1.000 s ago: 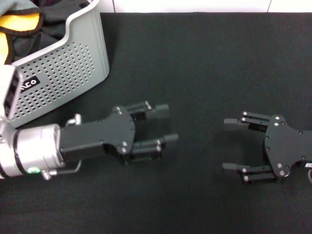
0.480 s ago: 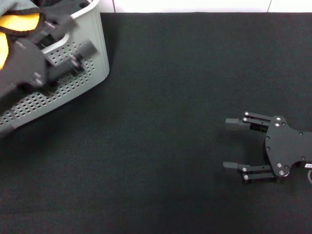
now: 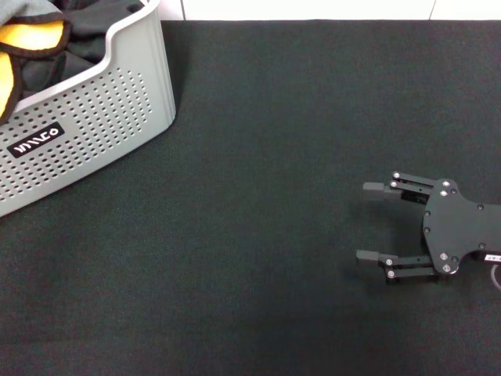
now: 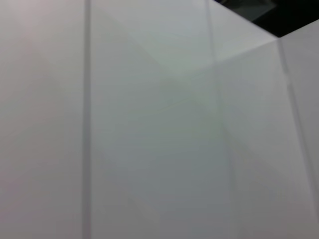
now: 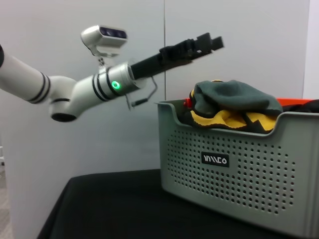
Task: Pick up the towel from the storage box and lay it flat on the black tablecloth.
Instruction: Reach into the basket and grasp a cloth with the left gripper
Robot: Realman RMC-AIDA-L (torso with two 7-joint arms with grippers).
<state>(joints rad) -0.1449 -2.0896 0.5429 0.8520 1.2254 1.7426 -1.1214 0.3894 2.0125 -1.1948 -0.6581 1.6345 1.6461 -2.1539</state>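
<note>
my left gripper (image 5: 199, 46) is raised high in the air above the near end of the box (image 5: 239, 164), well clear of its rim and pointing out over it. seen side-on from my right wrist, i cannot tell how far its fingers are spread, and it carries nothing. it does not show in the head view, and its own wrist camera looks only at a pale wall.

my right gripper (image 3: 374, 222) lies low over the black cloth (image 3: 258, 196) on my right side, spread wide and empty, well apart from the box.

the towel (image 5: 227, 119) is bunched in the box, its yellow face and dark trim showing at the rim, with a heap of grey-green fabric on top of it. from the head camera, the yellow folds (image 3: 23, 43) sit in the box's far-left part, beside darker cloth.

so by my judgement nothing of the job is done yet: the towel is untouched and the black cloth on the table has nothing laid on it. what is left is everything: lower the left gripper into the box, close on a yellow fold, lift it free of the other cloth, carry it over and spread it flat.
</note>
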